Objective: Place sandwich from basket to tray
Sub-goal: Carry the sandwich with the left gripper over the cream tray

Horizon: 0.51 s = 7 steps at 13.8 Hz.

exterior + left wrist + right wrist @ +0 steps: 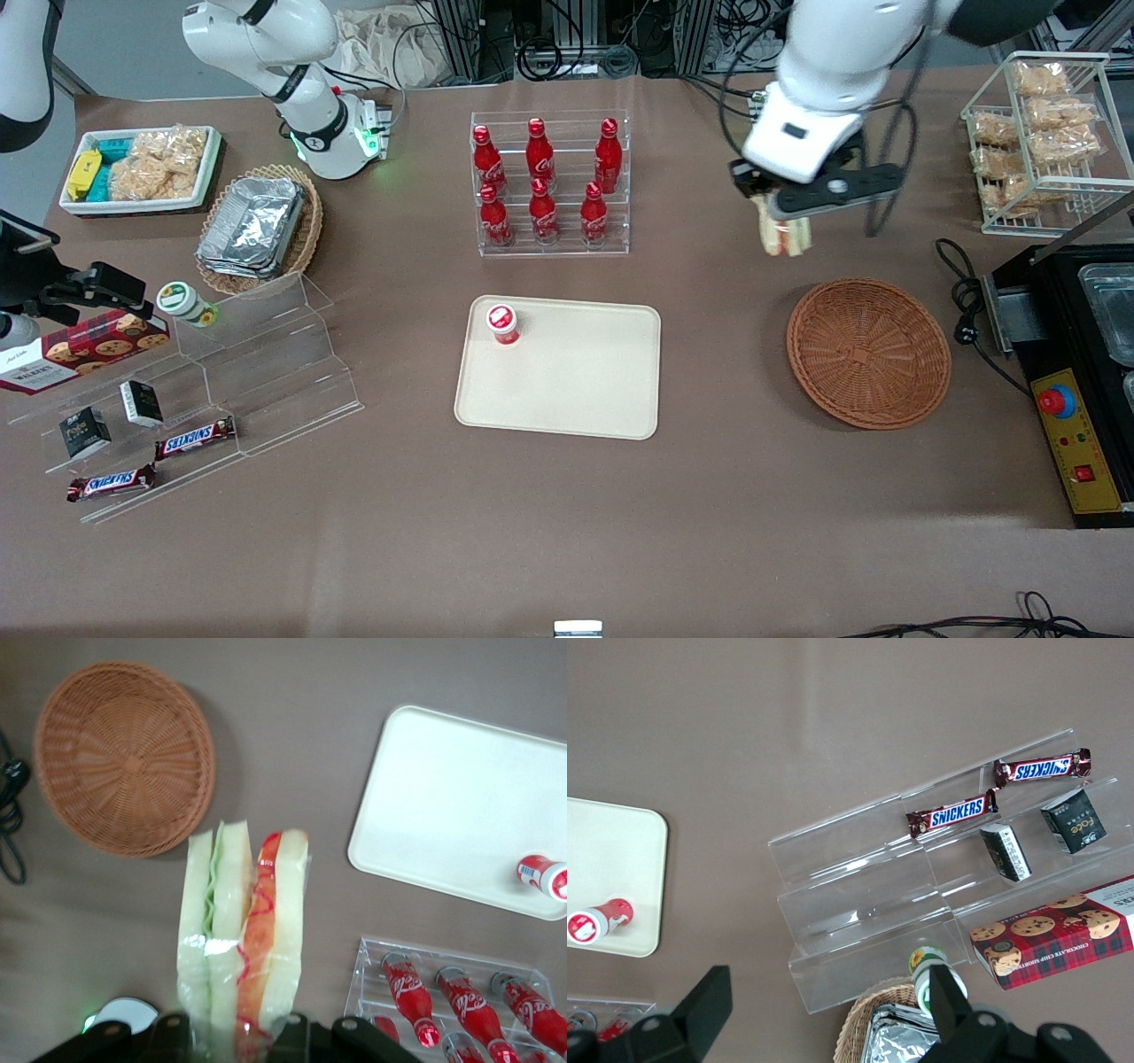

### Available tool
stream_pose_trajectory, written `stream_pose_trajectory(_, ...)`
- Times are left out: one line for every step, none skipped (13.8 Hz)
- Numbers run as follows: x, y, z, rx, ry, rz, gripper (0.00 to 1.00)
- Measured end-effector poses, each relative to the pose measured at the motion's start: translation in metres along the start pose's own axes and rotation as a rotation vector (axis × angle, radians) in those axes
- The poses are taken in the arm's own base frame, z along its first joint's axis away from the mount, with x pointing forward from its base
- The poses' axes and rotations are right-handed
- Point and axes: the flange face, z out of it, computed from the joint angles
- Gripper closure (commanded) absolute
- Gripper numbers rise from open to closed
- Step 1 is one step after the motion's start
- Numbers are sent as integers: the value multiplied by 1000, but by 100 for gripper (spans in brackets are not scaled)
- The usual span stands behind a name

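**Sandwich held aloft, clear of basket and tray**

Gripper (pixel 783 213) up in the air over bare table, farther from the front camera than the basket. Fingers (pixel 297 1032) closed on the sandwich (pixel 244 939), pinching its upper end; the wedge hangs down below them. Wrist view shows pale bread layers, green filling on one side, red-orange on the other, clear wrap glinting.

Basket (pixel 869 352) sits on the table, nothing in it, toward the working arm's end. Sandwich not touching it.

Tray (pixel 567 381) lies mid-table, well apart from the sandwich, sideways toward the parked arm's end. One small red bottle (pixel 503 323) with a white cap on the tray, in the corner farthest from the front camera and from the basket.

Clear rack of red cola bottles (pixel 549 182) stands farther from the front camera than the tray, beside the gripper's position. Wire rack of bagged snacks (pixel 1041 133) at the working arm's end of the table.
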Motion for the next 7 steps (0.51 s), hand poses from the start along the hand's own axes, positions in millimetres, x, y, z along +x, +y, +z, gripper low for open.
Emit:
stream_pose_trajectory(1,16,15,6,-18,29,74)
stream_pose_trajectory(5,31,33,6,-28,45,74)
stream_pose_trajectory(13,46,53,1,-35,47,74)
stream_pose_trajectory(22,61,74,-11,-37,45,74)
stream_pose_trajectory(32,75,96,-29,-38,38,74)
stream_pose_trajectory(43,87,118,-48,-38,28,74)
stream_pose_trajectory(52,98,140,-60,-35,20,74)
